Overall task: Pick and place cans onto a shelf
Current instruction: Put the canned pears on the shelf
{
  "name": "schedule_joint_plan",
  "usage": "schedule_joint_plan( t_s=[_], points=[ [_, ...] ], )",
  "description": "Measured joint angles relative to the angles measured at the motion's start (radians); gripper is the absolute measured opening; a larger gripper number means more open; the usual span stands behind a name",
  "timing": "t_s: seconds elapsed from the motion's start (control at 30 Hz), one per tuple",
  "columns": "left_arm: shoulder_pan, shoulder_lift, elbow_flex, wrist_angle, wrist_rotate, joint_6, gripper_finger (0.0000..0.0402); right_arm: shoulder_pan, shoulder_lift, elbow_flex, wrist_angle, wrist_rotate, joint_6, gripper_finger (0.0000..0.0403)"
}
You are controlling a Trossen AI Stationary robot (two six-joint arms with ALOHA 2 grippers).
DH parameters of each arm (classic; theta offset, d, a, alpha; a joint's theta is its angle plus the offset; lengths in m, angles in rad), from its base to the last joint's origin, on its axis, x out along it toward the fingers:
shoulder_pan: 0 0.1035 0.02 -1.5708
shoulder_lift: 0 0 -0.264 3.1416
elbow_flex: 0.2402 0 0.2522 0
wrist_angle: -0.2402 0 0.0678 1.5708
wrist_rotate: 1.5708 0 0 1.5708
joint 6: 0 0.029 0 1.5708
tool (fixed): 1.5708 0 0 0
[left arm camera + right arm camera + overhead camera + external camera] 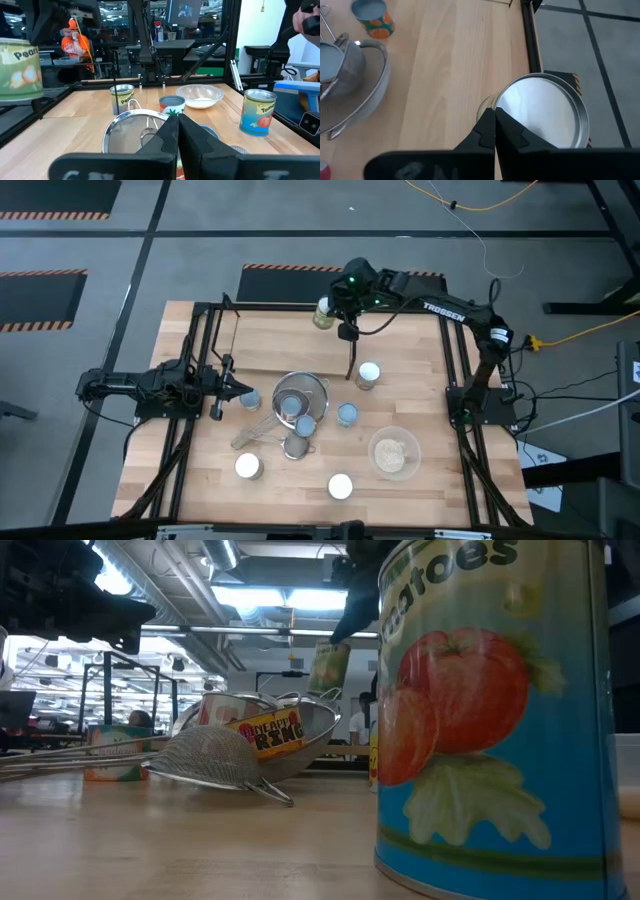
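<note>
Left gripper [228,387]: raised over desk [410,355] left side, fingers pressed together, holding nothing; blue-top can [248,398] just beside it.

Strainers [297,402]: mid-desk, w/ blue-top cans beside them.

Loose cans: two white-top near front edge [248,467], [340,486]; one cream-top [368,375] and one blue-top [347,415] right of centre.

Bowl [394,452]: front right.

Right gripper [330,312]: at far desk edge, pinching olive can [322,313], lifted clear of the desk. In its wrist view the fingers look closed beside the can's top [542,112].

Shelf [215,345]: we read the raised wooden board at far middle as it.

Step in hand, we judge: set can down on shelf. Keep it upright, lower till seated, only then release.
</note>
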Motion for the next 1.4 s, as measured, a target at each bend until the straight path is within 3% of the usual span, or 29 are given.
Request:
schedule_joint_plan(
  t_s=[0.73, 1.4],
  points=[
    [0.0, 0.0, 0.0, -0.002, 0.0, 0.0, 0.0, -0.019, 0.14, 0.0, -0.033, 0.001, -0.05, 0.0],
    [0.0, 0.0, 0.0, -0.003, 0.0, 0.0, 0.0, -0.03, 0.147, -0.002, -0.09, 0.053, -0.05, 0.0]
  ],
)
